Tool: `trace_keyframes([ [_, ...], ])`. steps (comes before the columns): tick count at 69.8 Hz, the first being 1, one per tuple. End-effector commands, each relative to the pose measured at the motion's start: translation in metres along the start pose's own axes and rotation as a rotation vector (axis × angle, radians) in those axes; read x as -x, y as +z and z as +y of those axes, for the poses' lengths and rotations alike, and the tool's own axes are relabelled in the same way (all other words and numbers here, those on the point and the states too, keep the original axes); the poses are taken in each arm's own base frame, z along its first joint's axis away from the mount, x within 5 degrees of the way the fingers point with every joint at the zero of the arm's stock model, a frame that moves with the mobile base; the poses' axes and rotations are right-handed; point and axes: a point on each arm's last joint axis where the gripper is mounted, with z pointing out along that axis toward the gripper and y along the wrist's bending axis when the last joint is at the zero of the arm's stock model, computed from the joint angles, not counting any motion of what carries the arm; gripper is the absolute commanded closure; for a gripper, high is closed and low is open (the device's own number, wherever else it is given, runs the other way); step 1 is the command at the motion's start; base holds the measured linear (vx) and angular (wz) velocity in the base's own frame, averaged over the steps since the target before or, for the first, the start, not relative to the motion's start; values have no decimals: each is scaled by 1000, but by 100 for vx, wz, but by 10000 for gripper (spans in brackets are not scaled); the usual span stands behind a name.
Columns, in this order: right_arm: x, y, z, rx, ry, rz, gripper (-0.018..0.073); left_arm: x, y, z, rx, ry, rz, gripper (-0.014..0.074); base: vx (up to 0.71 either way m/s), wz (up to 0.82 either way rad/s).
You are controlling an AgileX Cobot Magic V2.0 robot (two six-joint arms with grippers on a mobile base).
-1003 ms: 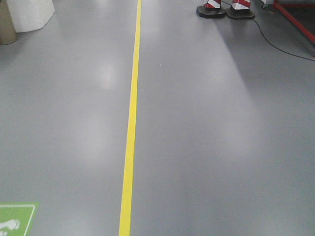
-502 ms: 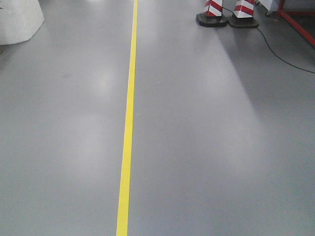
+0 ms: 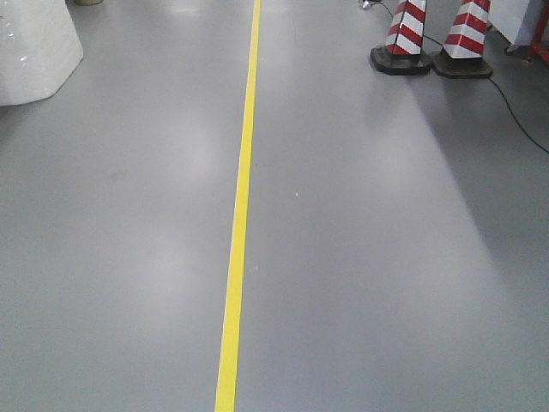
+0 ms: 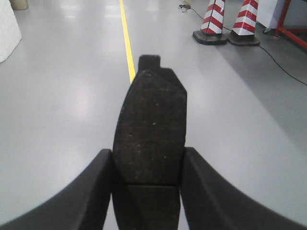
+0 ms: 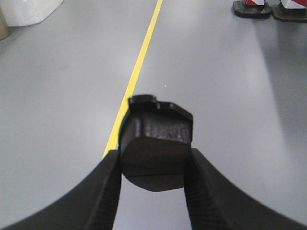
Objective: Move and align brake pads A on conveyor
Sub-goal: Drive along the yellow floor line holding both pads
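In the left wrist view my left gripper [image 4: 147, 158] is shut on a dark grey brake pad [image 4: 149, 129], which sticks out forward between the fingers with its end tab up and a thin groove across its face. My right gripper [image 5: 154, 155] is shut on a second brake pad [image 5: 156, 146], seen end-on and tilted, its tab at the far end. Both pads are carried above a grey floor. The conveyor is out of view, and neither gripper shows in the front-facing view.
A yellow floor line [image 3: 242, 206] runs straight ahead over the grey floor. Two red-and-white cones [image 3: 437, 39] stand at the far right, with a black cable [image 3: 519, 120] trailing from them. A white wrapped block [image 3: 34, 47] stands at the far left.
The front-facing view has advanced along the yellow line: the green floor mark dropped out of sight, and the cones and white block now look larger and nearer.
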Motion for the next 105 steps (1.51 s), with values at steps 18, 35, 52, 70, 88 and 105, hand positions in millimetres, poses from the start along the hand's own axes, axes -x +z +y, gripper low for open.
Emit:
trace_keyframes([
  [18, 15, -4, 0, -5, -15, -106, 564, 16, -2, -2, -14, -12, -107, 602, 80, -3],
  [35, 15, -4, 0, -4, -14, -106, 564, 16, -2, -2, -14, -12, -107, 602, 83, -8],
  [52, 15, -4, 0, -4, -13, -104, 564, 16, -2, -2, -14, -12, -107, 602, 83, -6],
  [70, 15, -4, 0, -4, -13, -102, 564, 16, -2, -2, -14, -12, -107, 602, 85, 3],
  [88, 15, -4, 0, -4, -13, -102, 564, 16, -2, -2, -14, -12, -107, 602, 86, 4],
  [105, 15, -4, 0, -4, -13, -102, 564, 16, -2, -2, -14, -12, -107, 602, 84, -2],
])
